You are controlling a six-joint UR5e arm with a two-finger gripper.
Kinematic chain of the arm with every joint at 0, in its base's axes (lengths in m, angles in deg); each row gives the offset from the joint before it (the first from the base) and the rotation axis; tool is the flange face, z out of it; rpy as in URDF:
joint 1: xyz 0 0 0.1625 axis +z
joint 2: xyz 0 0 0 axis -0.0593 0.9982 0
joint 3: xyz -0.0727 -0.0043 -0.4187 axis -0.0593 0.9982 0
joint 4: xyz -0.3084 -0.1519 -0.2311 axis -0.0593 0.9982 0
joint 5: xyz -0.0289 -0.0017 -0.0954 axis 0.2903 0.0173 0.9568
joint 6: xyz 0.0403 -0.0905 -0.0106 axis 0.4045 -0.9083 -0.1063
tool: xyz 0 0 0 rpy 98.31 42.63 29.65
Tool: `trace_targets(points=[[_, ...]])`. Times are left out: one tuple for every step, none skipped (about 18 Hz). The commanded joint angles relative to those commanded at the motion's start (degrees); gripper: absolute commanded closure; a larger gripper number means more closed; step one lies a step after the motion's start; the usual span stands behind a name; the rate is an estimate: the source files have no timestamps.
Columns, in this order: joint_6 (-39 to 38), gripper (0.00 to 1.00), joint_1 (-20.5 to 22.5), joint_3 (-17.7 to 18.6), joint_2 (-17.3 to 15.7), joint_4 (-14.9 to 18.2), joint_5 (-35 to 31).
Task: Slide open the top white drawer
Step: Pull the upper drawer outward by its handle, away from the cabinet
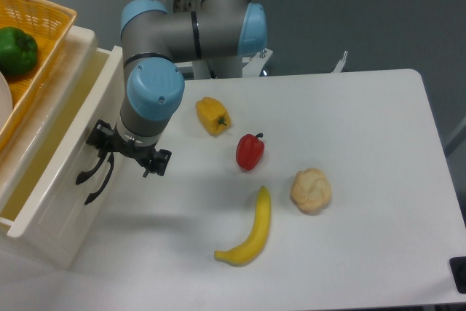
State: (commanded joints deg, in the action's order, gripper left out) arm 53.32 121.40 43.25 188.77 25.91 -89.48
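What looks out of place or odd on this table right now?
Nothing looks spilled or damaged. The top drawer is pulled partly out with the gripper at its handle. Loose banana and red pepper lie apart on the table.
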Motion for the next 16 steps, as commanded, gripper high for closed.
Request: trace_targets(points=[[0.0, 0.0, 0.0, 0.0, 0.0, 0.0, 0.0], [0.0, 0.0, 0.1, 0.0, 0.0, 0.0, 0.0], [0.0, 0.0, 0.1, 0.0, 0.0, 0.0, 0.0], [0.0, 0.0, 0.4, 0.0, -0.1, 0.0, 0.0], [0.0, 0.0, 0.5, 0.0, -0.1, 0.0, 0.0], [0.0, 0.0, 0.7, -0.1, -0.2, 0.0, 0.0], [0.0, 0.0, 0.8, -0.2, -0.2, 0.1, 0.0], [0.0, 0.0, 0.9, -0.2, -0.1, 0.0, 0.0], [0.0, 0.0, 1.0, -0.3, -0.1, 0.1, 0.0], [0.0, 0.0, 1.4, -0.4, -0.1, 0.2, 0.0], [0.0, 0.0, 1.7, -0.4, -0.2, 0.2, 0.0], [0.1, 0.0, 1.8, -0.5, -0.2, 0.2, 0.0], [0.0, 0.0, 1.8, -0.5, -0.1, 0.2, 0.0], [0.1, 0.0, 2.0, -0.5, -0.2, 0.2, 0.0], [0.1, 0.0, 2.1, -0.5, -0.1, 0.2, 0.0], [0.1, 0.0, 2.2, -0.5, -0.1, 0.2, 0.0]])
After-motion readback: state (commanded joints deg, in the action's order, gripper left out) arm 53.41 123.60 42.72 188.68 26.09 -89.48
